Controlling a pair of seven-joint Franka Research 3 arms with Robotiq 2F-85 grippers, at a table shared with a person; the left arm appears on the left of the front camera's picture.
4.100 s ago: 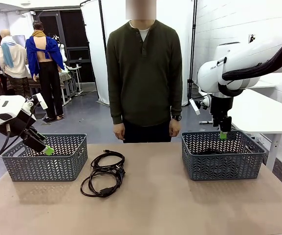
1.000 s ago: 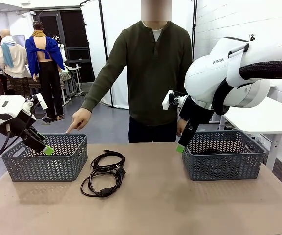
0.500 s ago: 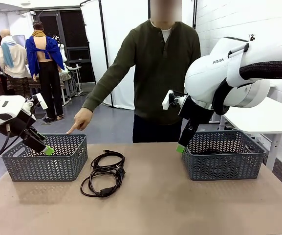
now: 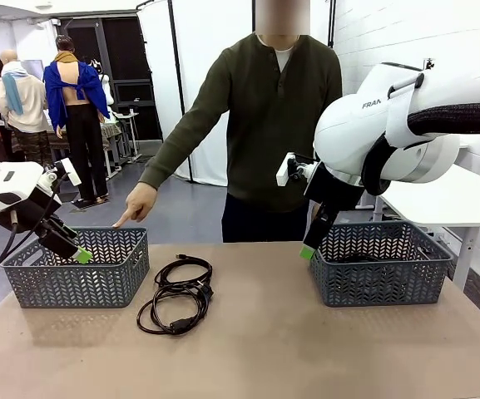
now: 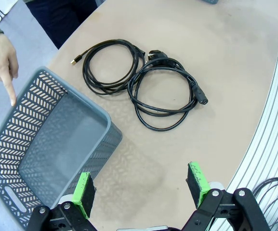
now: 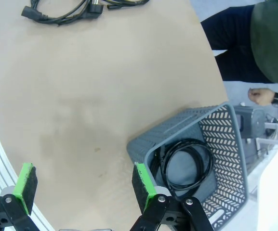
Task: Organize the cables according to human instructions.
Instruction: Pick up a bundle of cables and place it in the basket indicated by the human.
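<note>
Two black cables (image 4: 179,288) lie coiled and overlapping on the brown table, left of centre. In the left wrist view the thinner coil (image 5: 85,70) sits beside a thicker one with a plug end (image 5: 199,95). Another cable (image 6: 187,143) lies coiled inside the right grey basket (image 6: 220,130). My left gripper (image 4: 80,253) hangs open over the left basket (image 4: 73,283), nothing between its green pads (image 5: 84,192). My right gripper (image 4: 308,249) is open just left of the right basket (image 4: 373,283), above the table. The person's hand (image 4: 136,204) points a finger down at the left basket.
The left basket (image 5: 28,120) looks empty inside. The person stands at the far edge between the baskets, the other hand (image 6: 260,95) near the right basket. Bare tabletop spreads in front of and between the baskets. The table's near edge shows in both wrist views.
Since the earliest frame the person has raised an arm to point at the left basket, and my right gripper has moved from above the right basket to its left side. Over the last second little moved.
</note>
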